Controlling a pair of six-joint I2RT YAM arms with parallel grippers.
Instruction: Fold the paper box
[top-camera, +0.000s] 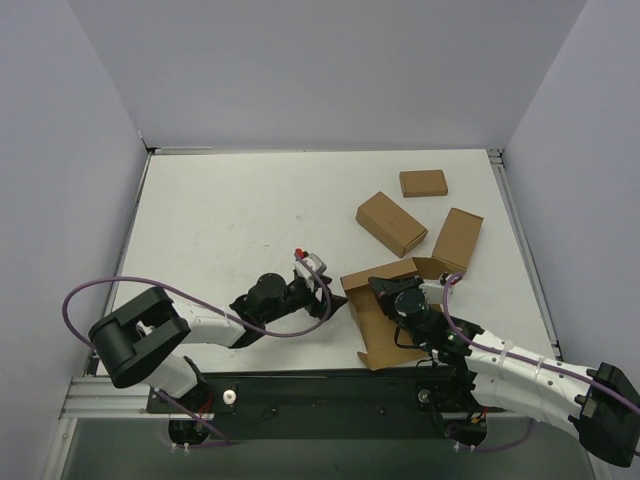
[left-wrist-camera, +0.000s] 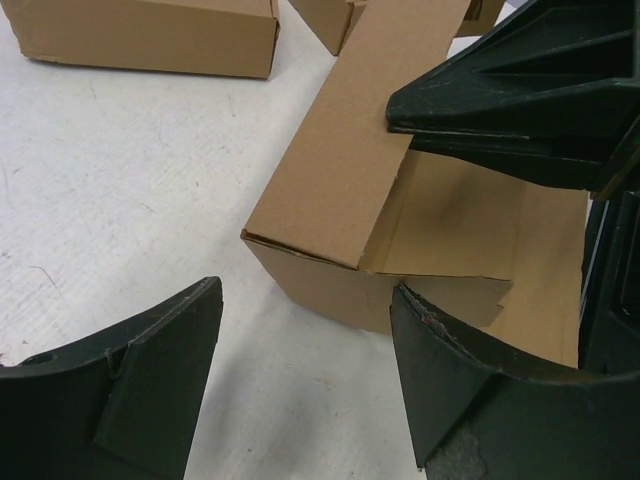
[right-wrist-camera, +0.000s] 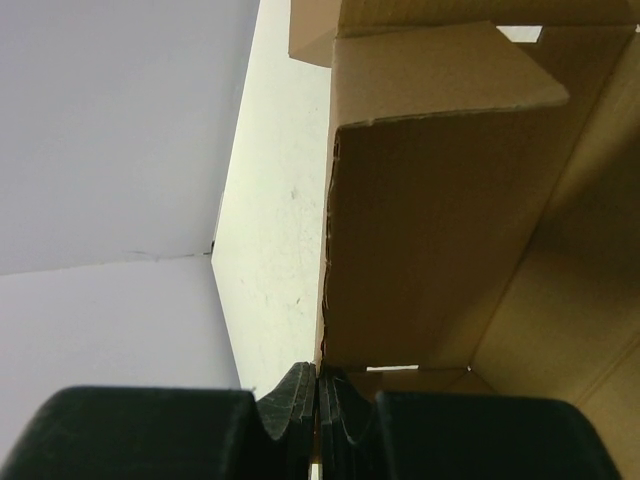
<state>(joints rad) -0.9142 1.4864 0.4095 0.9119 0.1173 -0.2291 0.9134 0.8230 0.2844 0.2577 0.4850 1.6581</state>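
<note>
The paper box (top-camera: 385, 335) is a brown cardboard blank, partly folded, lying near the table's front edge between the two arms. In the left wrist view the paper box (left-wrist-camera: 330, 170) shows one raised wall and an open inside. My left gripper (top-camera: 328, 296) stands open just left of it. Its fingers (left-wrist-camera: 150, 380) straddle bare table, with nothing between them, and the right one is close to the box's near wall. My right gripper (top-camera: 381, 287) is shut on the upright edge of a box wall (right-wrist-camera: 430, 230). The pads (right-wrist-camera: 300, 395) pinch the cardboard.
Three smaller closed brown boxes lie at the back right: one (top-camera: 391, 223) in the middle, one (top-camera: 423, 183) farther back, one (top-camera: 457, 240) tilted beside the blank. Grey walls enclose the white table (top-camera: 230, 220).
</note>
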